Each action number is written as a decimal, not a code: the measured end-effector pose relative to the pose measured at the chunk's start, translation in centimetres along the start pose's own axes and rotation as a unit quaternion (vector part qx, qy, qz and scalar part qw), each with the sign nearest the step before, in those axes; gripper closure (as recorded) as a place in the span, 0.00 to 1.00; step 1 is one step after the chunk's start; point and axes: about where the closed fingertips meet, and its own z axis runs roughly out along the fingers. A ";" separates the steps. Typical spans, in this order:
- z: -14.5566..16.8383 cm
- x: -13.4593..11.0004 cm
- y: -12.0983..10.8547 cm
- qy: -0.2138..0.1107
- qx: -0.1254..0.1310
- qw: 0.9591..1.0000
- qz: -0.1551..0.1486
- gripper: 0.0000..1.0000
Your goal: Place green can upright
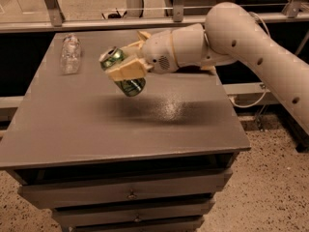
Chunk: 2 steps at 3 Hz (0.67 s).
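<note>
Gripper [121,64] hanging above the grey table [72,129], tan fingers [126,71] clamping the green can [130,86] between them, can tilting with its silver pull-tab end poking up past the fingertips, clear plastic bottle [70,54] lying well beyond the fingertips, white arm [231,33] reaching in behind the fingers

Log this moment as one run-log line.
gripper: shut on green can, above table centre | green can: tilted, off the surface, not yet upright | clear plastic bottle: far-left on table

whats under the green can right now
Only bare grey table and a dark shadow: the gripper holds the green can tilted in the air. Its front finger covers the can's middle.
</note>
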 end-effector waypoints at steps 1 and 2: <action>-2.6 1.1 0.2 -0.048 -0.007 0.998 -0.032 1.00; -2.7 1.8 0.7 -0.081 -0.013 0.996 -0.031 1.00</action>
